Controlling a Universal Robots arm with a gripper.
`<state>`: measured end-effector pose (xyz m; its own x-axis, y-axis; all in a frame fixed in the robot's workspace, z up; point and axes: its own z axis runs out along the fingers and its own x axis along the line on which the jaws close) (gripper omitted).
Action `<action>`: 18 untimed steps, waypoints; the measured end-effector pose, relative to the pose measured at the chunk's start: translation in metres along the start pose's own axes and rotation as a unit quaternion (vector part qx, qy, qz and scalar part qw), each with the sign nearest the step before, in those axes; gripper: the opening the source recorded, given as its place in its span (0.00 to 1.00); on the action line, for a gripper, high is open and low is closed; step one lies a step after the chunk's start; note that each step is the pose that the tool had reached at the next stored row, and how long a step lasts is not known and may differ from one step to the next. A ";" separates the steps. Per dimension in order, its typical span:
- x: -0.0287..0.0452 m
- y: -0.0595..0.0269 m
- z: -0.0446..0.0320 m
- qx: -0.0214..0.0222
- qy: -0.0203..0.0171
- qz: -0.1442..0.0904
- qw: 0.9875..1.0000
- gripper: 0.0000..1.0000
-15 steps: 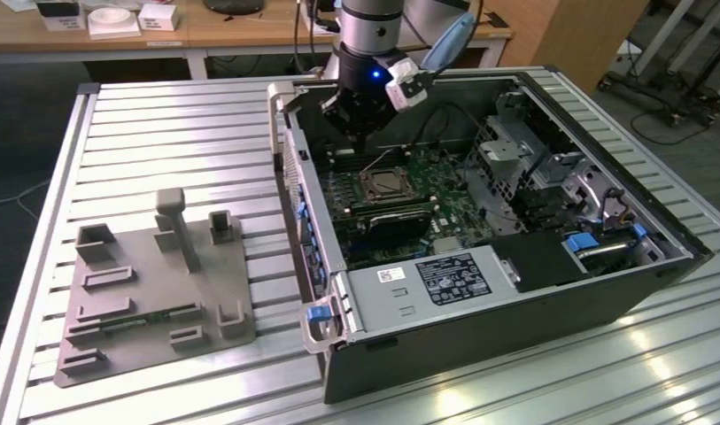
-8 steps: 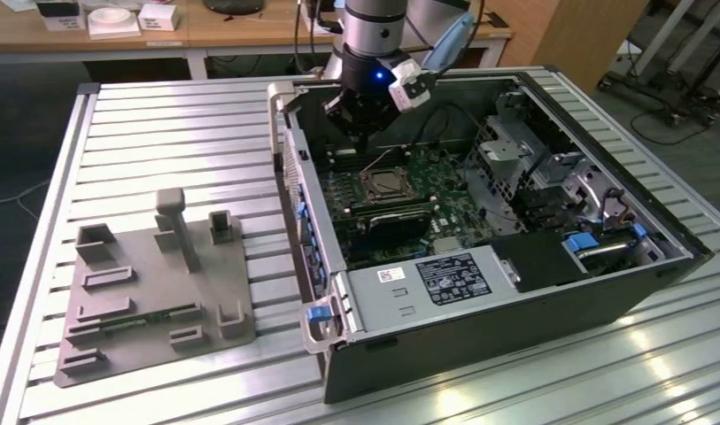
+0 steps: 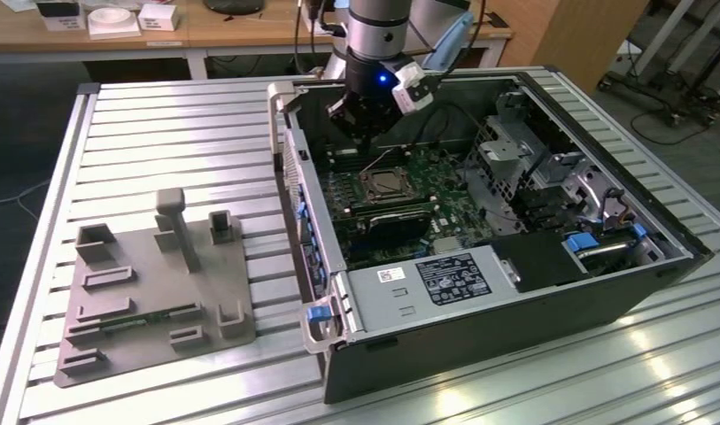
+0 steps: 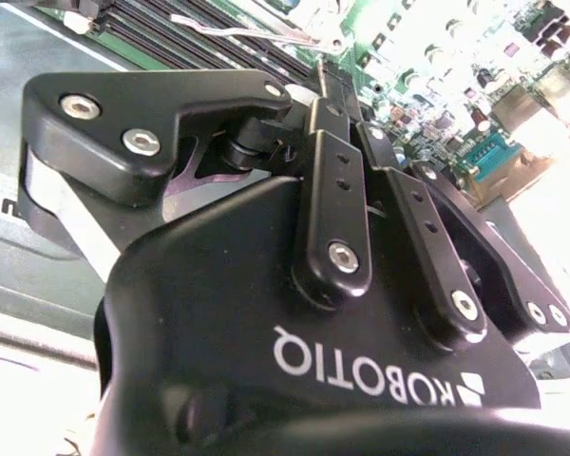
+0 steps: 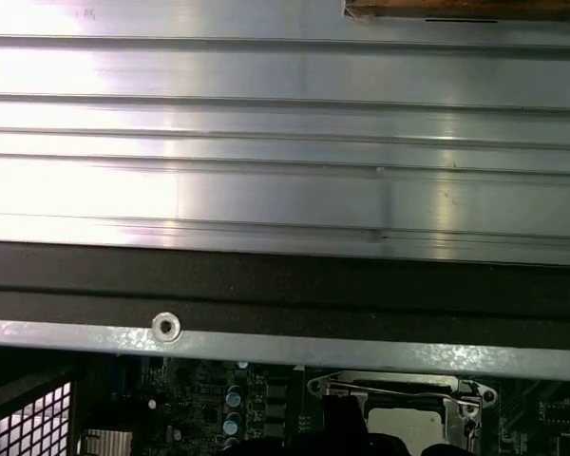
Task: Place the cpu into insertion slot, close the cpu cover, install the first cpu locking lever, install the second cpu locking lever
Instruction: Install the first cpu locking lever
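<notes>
Cpu [image 5: 408,429] sits in the slot [image 3: 388,183] with the cover [image 5: 399,384] down. Gripper [image 4: 327,85], fingers pressed together, hangs just beside the slot. Risk: misaligned descent drives the tips into the board [image 3: 443,173] and gouges components.

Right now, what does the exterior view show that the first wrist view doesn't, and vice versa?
Exterior view adds: the arm over the whole open computer case, and a grey fixture tray on the exterior view's left. First wrist view adds: a screw in the case rim and a mesh grille, close up. Both: the ribbed metal table, the green motherboard, the insertion slot.
</notes>
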<state>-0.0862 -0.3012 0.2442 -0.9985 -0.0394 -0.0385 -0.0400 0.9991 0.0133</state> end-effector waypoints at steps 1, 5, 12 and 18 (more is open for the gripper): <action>-0.0003 0.0000 0.0006 0.000 0.000 -0.002 1.000 0.10; -0.0027 -0.0001 0.0025 0.000 0.000 -0.006 1.000 0.10; -0.0089 -0.0001 0.0040 0.000 0.000 -0.006 1.000 0.10; -0.0149 -0.0001 0.0047 0.000 0.001 -0.006 1.000 0.10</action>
<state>-0.0711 -0.3006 0.2401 -0.9979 -0.0519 -0.0375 -0.0524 0.9985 0.0133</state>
